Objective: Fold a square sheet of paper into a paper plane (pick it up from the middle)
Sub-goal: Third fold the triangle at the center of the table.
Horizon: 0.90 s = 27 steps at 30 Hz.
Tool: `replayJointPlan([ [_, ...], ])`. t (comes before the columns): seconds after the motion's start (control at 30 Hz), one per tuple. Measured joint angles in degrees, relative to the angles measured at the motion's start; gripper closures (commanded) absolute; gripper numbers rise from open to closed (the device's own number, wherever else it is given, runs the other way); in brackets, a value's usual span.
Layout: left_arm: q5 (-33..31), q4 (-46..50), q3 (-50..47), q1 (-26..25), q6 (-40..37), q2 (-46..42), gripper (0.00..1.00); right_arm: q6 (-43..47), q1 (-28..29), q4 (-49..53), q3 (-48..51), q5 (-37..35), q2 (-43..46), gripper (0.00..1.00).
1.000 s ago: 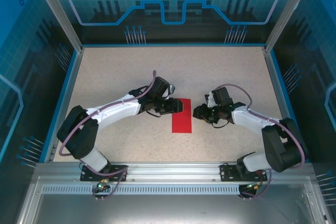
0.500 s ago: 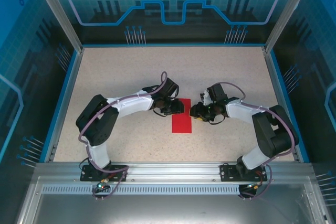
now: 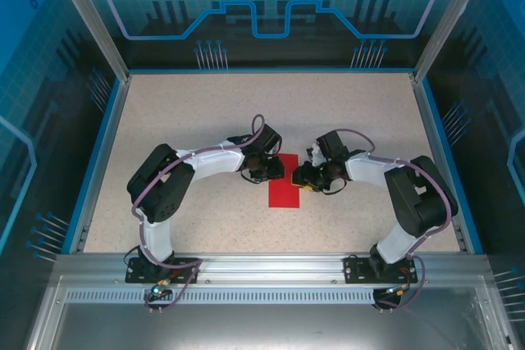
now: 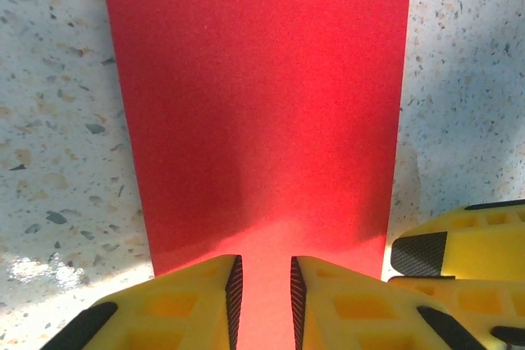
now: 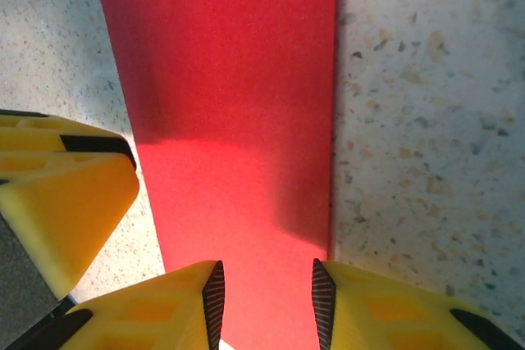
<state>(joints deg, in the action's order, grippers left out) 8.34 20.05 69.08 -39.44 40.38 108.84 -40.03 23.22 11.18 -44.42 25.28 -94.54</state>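
- The red paper lies flat on the speckled counter at the centre of the top view. It is a narrow upright rectangle, with its long sides running up and down the frame.
- The left hand comes in from the left and sits over the paper's upper left edge. The right hand comes in from the right at the upper right edge. The two hands are near each other across the strip.
- In the left wrist view the red paper runs up the middle of the frame to the top edge.
- The left hand is at the bottom centre of that view, its yellow fingers a narrow gap apart. Red fills the gap, and I cannot tell whether they pinch the paper.
- A yellow finger of the right hand shows at the lower right, just beside the paper's edge.
- In the right wrist view the red paper fills the centre and upper left.
- The right hand is at the bottom of that view, its fingers clearly apart over flat paper.
- A finger of the left hand sits at the left edge, just beside the strip.
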Motion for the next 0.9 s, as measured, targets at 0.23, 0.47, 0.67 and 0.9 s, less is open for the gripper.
replayJointPlan([
  [0.23,0.0,-0.07,-0.66,0.0,0.0,1.95,0.76,-0.31,0.04,0.59,-0.09,-1.2,-0.81,0.64],
  [0.47,0.04,-1.01,-0.96,0.07,0.0,2.19,0.78,-1.53,0.11,-1.51,0.74,-0.17,-0.85,0.68],
  [0.67,0.04,-1.95,-1.55,0.07,0.0,2.1,0.78,-2.82,0.76,-3.8,1.33,1.38,-0.85,0.67],
  [0.9,0.09,-2.4,-1.79,0.07,-0.07,1.9,0.77,-3.58,0.02,-4.98,1.53,2.03,-0.02,0.65],
])
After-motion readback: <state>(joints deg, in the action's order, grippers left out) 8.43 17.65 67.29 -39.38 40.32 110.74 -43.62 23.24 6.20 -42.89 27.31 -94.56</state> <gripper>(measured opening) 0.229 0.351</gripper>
